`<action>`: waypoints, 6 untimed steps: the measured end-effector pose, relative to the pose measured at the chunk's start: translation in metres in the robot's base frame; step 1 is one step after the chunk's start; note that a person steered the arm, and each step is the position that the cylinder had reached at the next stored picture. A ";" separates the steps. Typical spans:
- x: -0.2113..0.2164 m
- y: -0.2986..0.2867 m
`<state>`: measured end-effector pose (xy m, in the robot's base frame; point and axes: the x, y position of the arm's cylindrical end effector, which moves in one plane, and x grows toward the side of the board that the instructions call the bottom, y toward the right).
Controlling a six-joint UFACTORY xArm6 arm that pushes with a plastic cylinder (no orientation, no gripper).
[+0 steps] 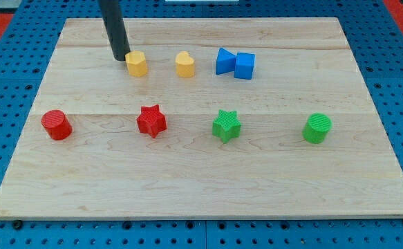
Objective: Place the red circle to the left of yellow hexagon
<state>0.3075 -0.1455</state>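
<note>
The red circle (56, 124) lies near the board's left edge, in the lower row. The yellow hexagon (137, 63) sits in the upper row, left of centre. My tip (120, 58) rests on the board just to the left of the yellow hexagon, touching or almost touching its side. The red circle is well below and to the left of both the tip and the hexagon.
A yellow heart (184, 63) lies right of the hexagon. Two blue blocks, a triangle (225, 61) and a cube (245, 66), touch further right. A red star (151, 121), a green star (226, 126) and a green circle (317, 128) share the lower row. The wooden board (201, 187) ends in pegboard.
</note>
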 end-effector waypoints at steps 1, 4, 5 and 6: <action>0.003 -0.031; 0.011 0.007; 0.012 0.014; 0.045 -0.032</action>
<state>0.3523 -0.1775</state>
